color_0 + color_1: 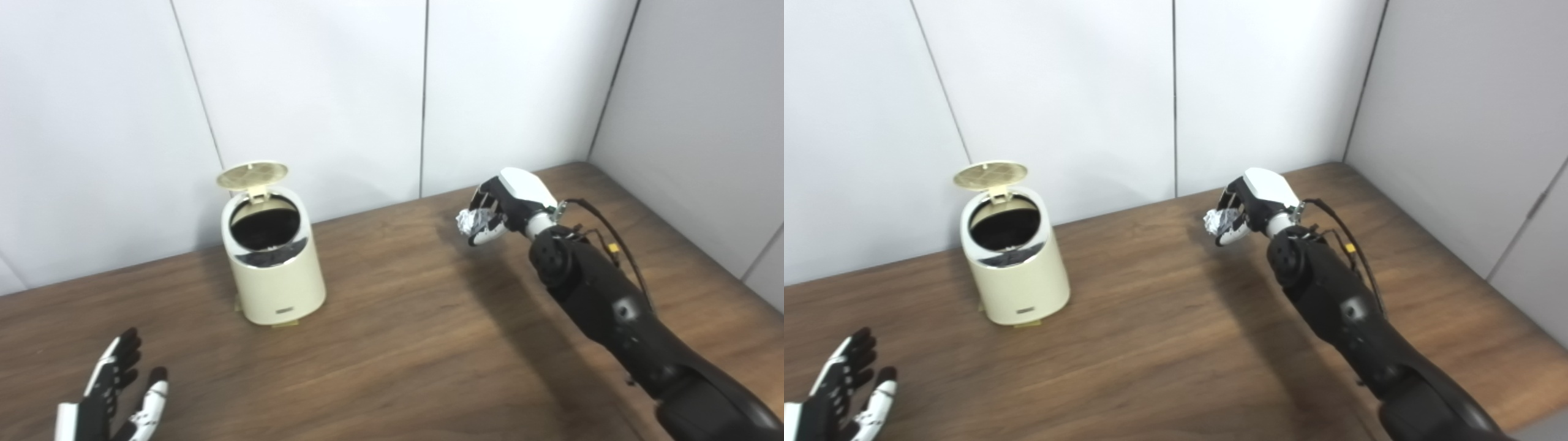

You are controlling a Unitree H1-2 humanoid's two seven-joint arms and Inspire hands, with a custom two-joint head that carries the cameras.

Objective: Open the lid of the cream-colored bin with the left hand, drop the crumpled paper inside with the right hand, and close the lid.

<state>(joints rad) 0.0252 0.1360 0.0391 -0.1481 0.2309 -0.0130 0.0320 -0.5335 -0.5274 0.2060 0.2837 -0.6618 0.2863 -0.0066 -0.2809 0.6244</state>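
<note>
— One step looks done: the cream-colored bin [274,257] stands near the wall, its lid [252,174] up.
— And the crumpled paper [473,220]?
— Clenched in the right hand [508,205], raised well right of the bin; dropping and closing remain. The left hand [116,392] waits, fingers spread.

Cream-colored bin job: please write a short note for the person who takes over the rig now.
Left hand: open, empty, low at the near left of the wooden table.
Right hand: shut on the crumpled silvery-white paper, held above the table, to the right of the cream-colored round bin.
Done: the bin's lid stands open.
Left: carry the paper over the opening, drop it, close the lid.
</note>
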